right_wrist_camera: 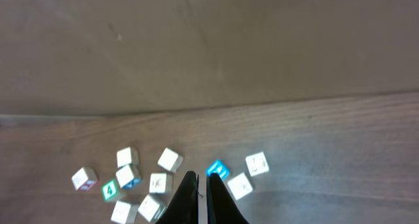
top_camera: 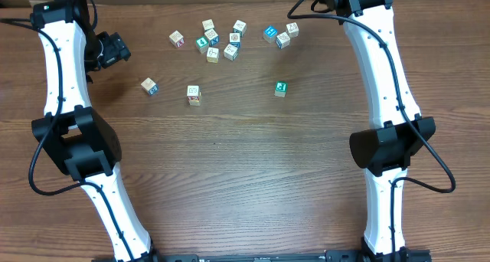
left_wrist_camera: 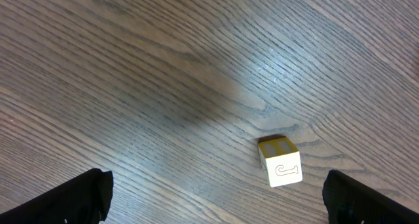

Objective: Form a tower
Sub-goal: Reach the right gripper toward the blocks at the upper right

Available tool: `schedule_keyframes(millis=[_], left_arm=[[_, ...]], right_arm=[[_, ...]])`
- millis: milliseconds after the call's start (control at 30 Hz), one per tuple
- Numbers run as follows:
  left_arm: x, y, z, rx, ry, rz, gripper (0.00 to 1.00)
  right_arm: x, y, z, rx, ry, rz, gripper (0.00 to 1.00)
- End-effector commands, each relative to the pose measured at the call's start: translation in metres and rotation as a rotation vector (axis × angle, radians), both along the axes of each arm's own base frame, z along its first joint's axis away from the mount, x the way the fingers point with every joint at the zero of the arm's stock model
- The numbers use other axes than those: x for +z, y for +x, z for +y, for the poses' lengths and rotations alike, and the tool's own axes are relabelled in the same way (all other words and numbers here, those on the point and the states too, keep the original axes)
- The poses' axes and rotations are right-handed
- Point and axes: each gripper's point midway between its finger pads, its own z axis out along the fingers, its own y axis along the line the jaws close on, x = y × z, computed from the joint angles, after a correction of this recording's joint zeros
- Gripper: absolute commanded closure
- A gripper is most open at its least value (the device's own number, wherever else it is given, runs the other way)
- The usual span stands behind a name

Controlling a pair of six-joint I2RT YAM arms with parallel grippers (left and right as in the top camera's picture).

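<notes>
No tower taller than two cubes stands yet in any view. The alphabet cubes [top_camera: 230, 52] lie scattered on the table [top_camera: 245, 162] near its far edge. I count fourteen from overhead:

- eight in a loose huddle
- three just to its right, near the right arm
- three lone ones nearer the middle

One lone cube [top_camera: 194, 96] looks taller than the rest. It may be two stacked, but I cannot tell from above.

The left gripper [top_camera: 119, 51] is spread as wide as it goes and holds nothing. A yellow-topped cube [left_wrist_camera: 281, 160] lies ahead between its fingers. The right gripper [right_wrist_camera: 203, 199] is pinched fully together above the far cubes, also with nothing in it.

The likely risks:

- Closed jaws lowered into the huddle would probably shove neighbouring cubes aside rather than pick one.
- The cubes lie so close together that fingers closing on one could catch a second.
- A cube set down off-centre could topple a narrow column.
</notes>
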Motion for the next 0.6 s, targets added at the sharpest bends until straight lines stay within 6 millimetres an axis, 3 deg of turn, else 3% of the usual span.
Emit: schedule_keyframes(millis=[0,200,467,567], left_arm=[[0.014,0.003,0.002,0.023,0.007,-0.038,0.00],[0.014,0.003,0.002,0.023,0.007,-0.038,0.00],[0.014,0.003,0.002,0.023,0.007,-0.038,0.00],[0.014,0.003,0.002,0.023,0.007,-0.038,0.00]], right_arm=[[0.025,0.001,-0.005,-0.011,-0.018,-0.069,0.96],[0.018,0.008,-0.003,-0.011,-0.016,-0.079,0.96],[-0.027,0.032,0.003,-0.012,-0.013,-0.087,0.96],[-0.050,0.040,0.005,-0.011,-0.011,-0.096,0.92]])
